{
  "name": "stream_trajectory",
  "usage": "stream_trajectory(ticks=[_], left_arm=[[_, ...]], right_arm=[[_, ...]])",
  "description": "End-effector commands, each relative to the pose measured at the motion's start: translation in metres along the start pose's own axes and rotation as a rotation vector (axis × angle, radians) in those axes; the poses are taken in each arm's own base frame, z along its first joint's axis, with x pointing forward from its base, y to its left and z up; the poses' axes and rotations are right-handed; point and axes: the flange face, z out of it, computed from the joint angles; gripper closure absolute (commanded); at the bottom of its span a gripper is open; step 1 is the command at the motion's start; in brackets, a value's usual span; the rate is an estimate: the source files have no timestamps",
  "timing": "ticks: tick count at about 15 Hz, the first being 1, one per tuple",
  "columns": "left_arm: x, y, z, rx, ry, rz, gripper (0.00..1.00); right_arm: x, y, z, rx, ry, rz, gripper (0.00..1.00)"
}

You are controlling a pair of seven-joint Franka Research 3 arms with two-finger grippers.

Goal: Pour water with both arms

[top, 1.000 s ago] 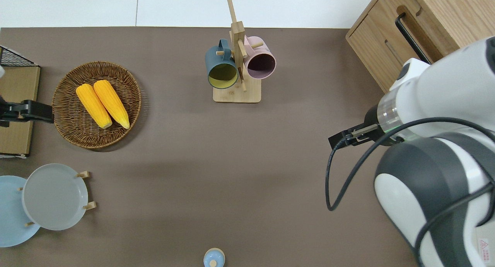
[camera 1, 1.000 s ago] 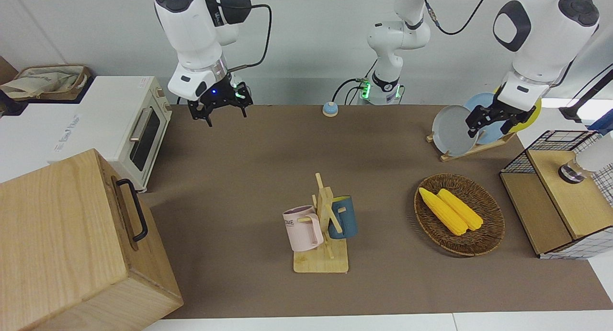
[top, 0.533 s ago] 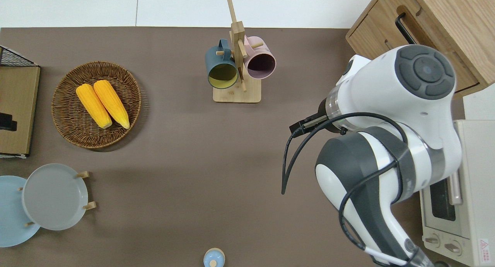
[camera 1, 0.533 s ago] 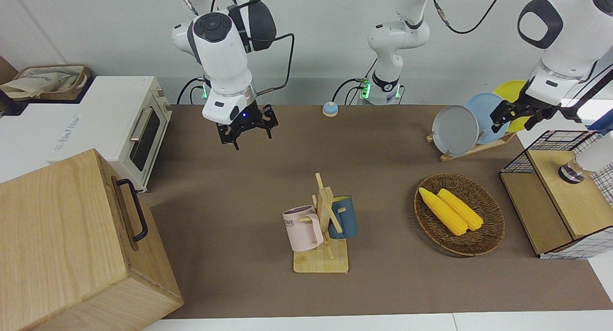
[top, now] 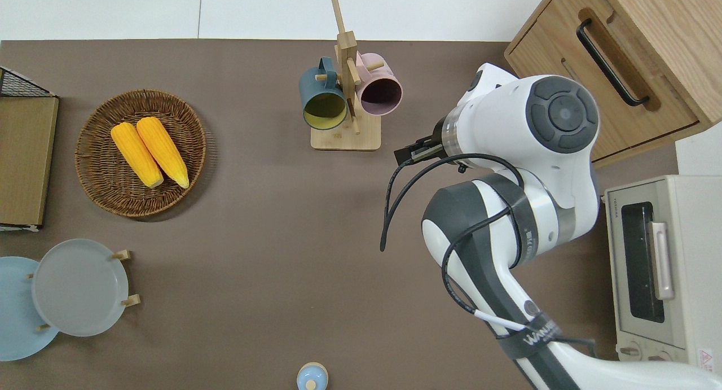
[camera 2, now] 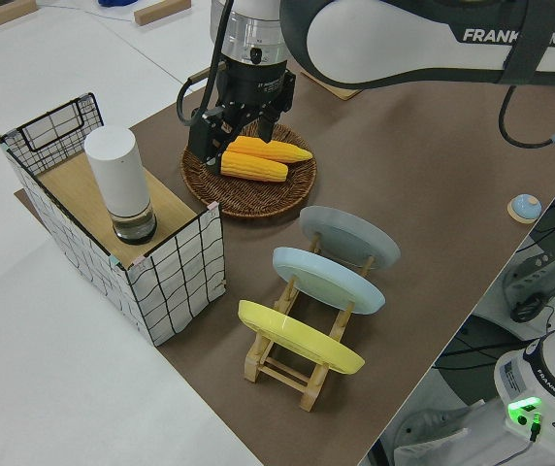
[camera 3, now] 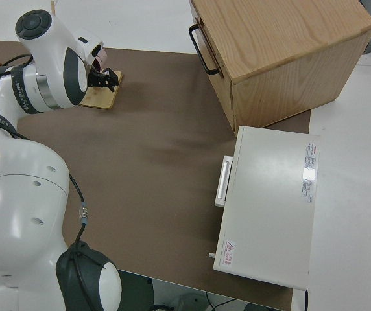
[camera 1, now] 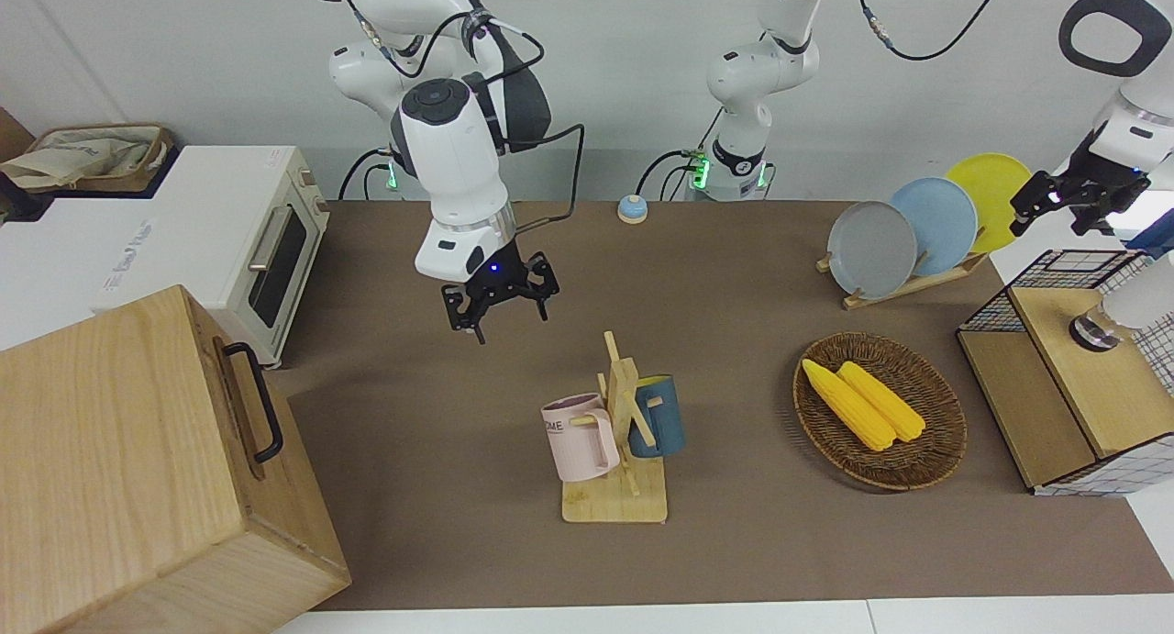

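Observation:
A pink mug point(camera 1: 576, 439) and a dark blue mug point(camera 1: 662, 416) hang on a wooden rack point(camera 1: 616, 501) mid-table. A white bottle point(camera 2: 120, 189) stands in a wire basket point(camera 2: 171, 277) at the left arm's end. My right gripper point(camera 1: 495, 302) is open and empty in the air, over bare table beside the rack toward the right arm's end; it also shows in the right side view point(camera 3: 106, 79). In the overhead view its fingers stick out from under the wrist point(top: 451, 144). My left gripper point(camera 1: 1066, 203) is open and empty, up near the wire basket, outside the overhead view.
A wicker basket point(camera 1: 935, 455) with two corn cobs point(camera 1: 862, 400) lies next to the wire basket. A rack of three plates point(camera 1: 917, 230) and a small blue bell point(camera 1: 631, 209) sit near the robots. A toaster oven point(camera 1: 266, 249) and a wooden cabinet point(camera 1: 138, 460) fill the right arm's end.
My right gripper has moved away from the robots and down toward the mug rack. My left gripper has moved off the plate rack toward the wire basket.

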Motion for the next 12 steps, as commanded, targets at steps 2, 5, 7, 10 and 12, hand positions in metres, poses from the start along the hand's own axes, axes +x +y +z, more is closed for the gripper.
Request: stream_trajectory(ticks=[2,5,7,10,12], left_arm=[[-0.009,-0.038,-0.004,0.016,0.061,0.036,0.00],[-0.006,-0.044,-0.008,0.007,0.129,0.020,0.00],[-0.003,-0.049,-0.009,0.026,0.159,0.007,0.00],[-0.003,-0.068,0.003,0.052,0.184,-0.011,0.00],[-0.008,-0.082,0.006,0.069,0.206,-0.017,0.00]], right_arm=[[0.026,0.001,0.034,-0.015,0.127,-0.069,0.013],[0.044,0.011,0.049,-0.037,0.186,-0.172,0.021],[0.054,0.014,0.053,-0.042,0.206,-0.180,0.030],[0.063,0.014,0.057,-0.046,0.232,-0.183,0.130],[0.071,0.015,0.062,-0.045,0.272,-0.176,0.205]])
